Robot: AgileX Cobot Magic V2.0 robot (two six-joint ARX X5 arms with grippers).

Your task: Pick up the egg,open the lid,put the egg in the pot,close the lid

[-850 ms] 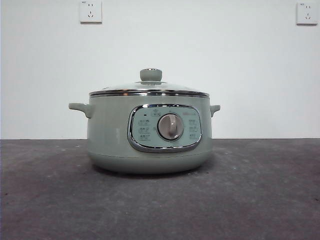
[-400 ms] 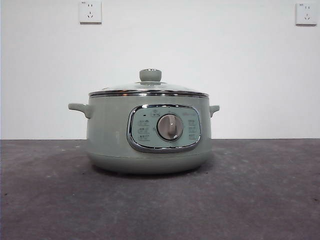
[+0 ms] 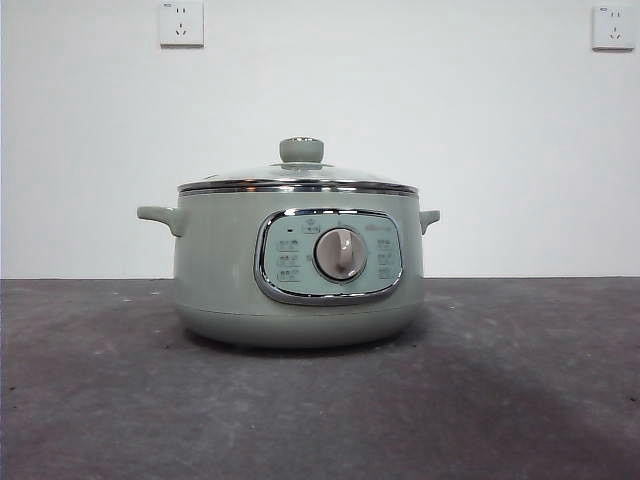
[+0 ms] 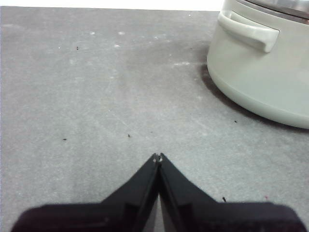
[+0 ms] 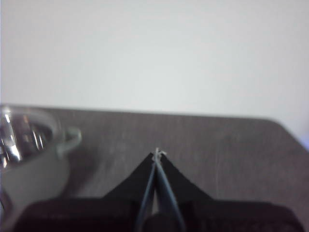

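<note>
Presently, left gripper (image 4: 158, 157): jaws pressed together, empty, low over bare table (image 4: 96, 96), pot's handle off to one side.
Right gripper (image 5: 157, 153): jaws closed, empty, above table beside pot.
Pot (image 3: 298, 265): mid-table, upright, dial forward.
Lid (image 3: 298, 178): seated on pot.
Egg: not visible.

Sage-green pot (image 3: 220, 270) with chrome-framed panel and silver dial (image 3: 341, 253). Clear-glass lid (image 3: 297, 176), steel-rimmed, pale green knob (image 3: 301, 150). Dark grey, speckled table (image 3: 520, 400). Black left hand (image 4: 158, 158), black right hand (image 5: 157, 153). White wall (image 3: 400, 100).
</note>
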